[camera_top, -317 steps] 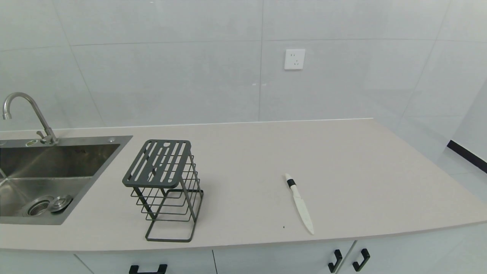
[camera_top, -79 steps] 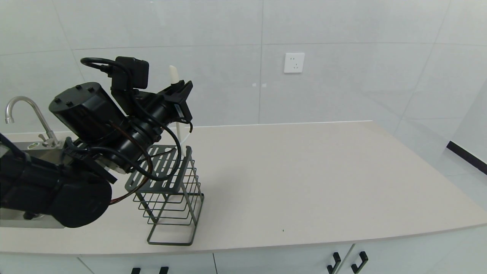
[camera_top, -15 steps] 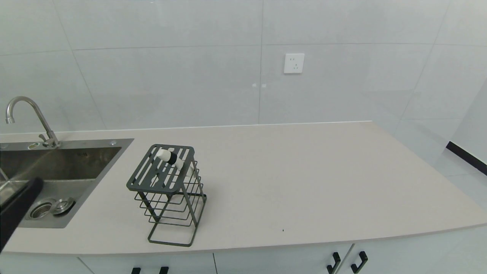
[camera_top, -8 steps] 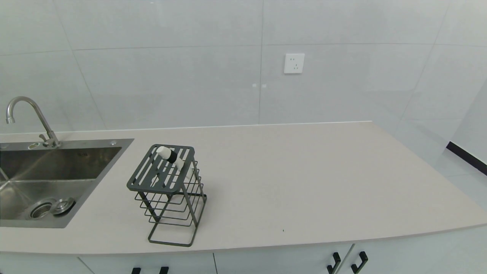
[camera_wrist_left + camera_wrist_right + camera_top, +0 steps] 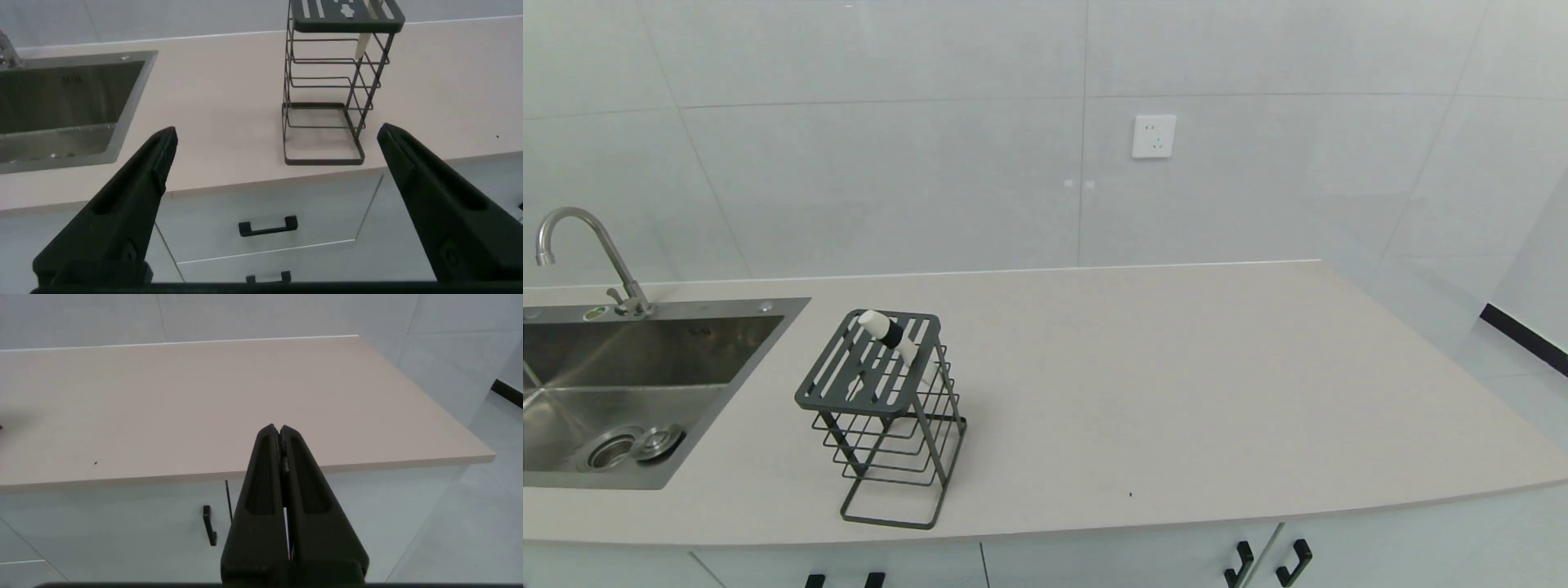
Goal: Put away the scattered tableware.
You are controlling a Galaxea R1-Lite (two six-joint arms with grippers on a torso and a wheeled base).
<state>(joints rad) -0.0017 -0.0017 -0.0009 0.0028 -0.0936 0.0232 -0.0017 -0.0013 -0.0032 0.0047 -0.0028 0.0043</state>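
White knife [image 5: 886, 329] slotted in wire rack [image 5: 854, 406], left fingers [image 5: 122, 204] spread, right fingers [image 5: 265, 498] clenched

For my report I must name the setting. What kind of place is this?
Most likely a kitchen: a steel sink with a faucet is set into a long countertop, a wire rack on it holds a knife, and cabinet doors with handles sit below.

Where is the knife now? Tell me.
In the head view the knife sits left of centre, slotted into the top of the wire rack, handle tilted up, on the counter just right of the sink.
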